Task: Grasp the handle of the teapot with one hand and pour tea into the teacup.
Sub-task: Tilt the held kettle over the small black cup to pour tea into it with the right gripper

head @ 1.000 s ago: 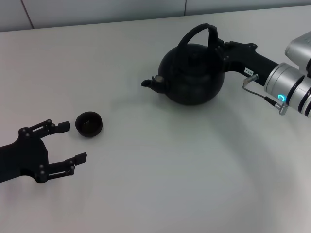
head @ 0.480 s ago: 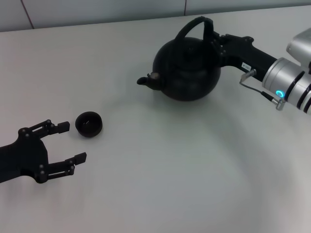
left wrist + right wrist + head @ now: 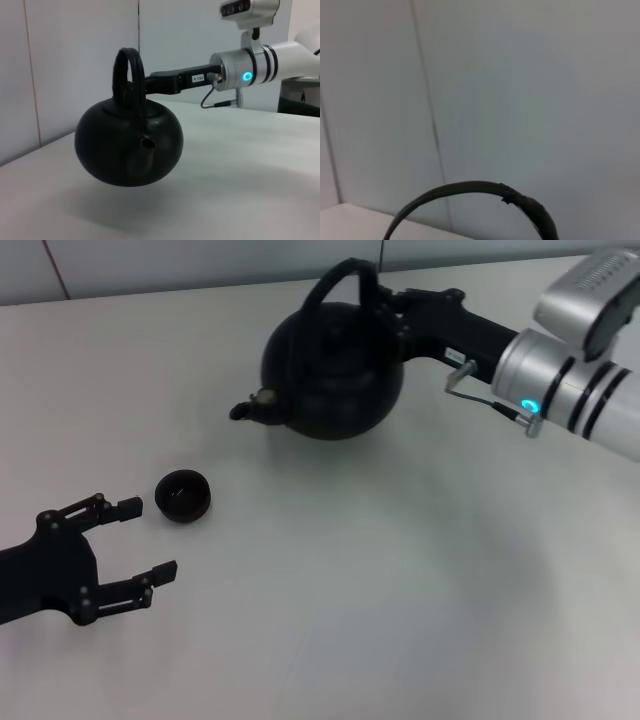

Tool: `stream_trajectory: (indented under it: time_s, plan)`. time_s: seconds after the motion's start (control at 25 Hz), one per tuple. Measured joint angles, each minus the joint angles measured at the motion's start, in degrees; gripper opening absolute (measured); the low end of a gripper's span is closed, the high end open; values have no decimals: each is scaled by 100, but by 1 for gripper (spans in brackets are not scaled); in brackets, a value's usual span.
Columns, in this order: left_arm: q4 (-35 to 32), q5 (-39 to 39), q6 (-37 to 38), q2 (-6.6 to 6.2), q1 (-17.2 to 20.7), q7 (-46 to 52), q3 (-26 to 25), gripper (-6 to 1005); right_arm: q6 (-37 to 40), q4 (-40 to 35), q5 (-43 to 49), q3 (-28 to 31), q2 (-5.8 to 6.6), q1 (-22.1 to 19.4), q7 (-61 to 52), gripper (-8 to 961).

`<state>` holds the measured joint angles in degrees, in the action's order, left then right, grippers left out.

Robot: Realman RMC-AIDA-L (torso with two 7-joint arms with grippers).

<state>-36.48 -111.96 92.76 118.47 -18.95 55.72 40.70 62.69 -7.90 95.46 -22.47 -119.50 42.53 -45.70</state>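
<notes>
You are working over a plain white desk [image 3: 330, 590] that runs back to a pale panelled wall [image 3: 75, 50] with thin vertical seams. Your right tool [image 3: 392, 308] reaches in from the far right and is clenched on the handle [image 3: 340, 280] of the teapot [image 3: 330, 370]; its fingers are mostly hidden behind the hoop, so you see the grip only where the black tool body meets the handle. In the left wrist view the teapot hangs clear of the desk, its shadow lying below it, the spout [image 3: 250, 408] pointing toward the robot's left. The right wrist view gives you little: only an arc of the handle [image 3: 470, 192] against the wall, cut off at the picture's edge. The teacup [image 3: 182, 496] stands on the desk, well apart from the teapot and nearer the robot. Your left tool [image 3: 137, 537] hovers over the desk at the near left, released, with its fingers spread; one fingertip [image 3: 128, 506] lies just beside the teacup without clearly touching it. Nothing lies between the spout and the teacup.
</notes>
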Motion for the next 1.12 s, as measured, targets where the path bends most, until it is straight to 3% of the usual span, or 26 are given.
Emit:
stream_trajectory:
  time_s: [0.52,1.12]
  plan:
    - [1,8,34,0,75,0,34,840,-515,113,1,-571,-21,555,-1,82]
    - [1,8,41,0,76,28,25,840,-678,131,12,-832,-21,709,250,83]
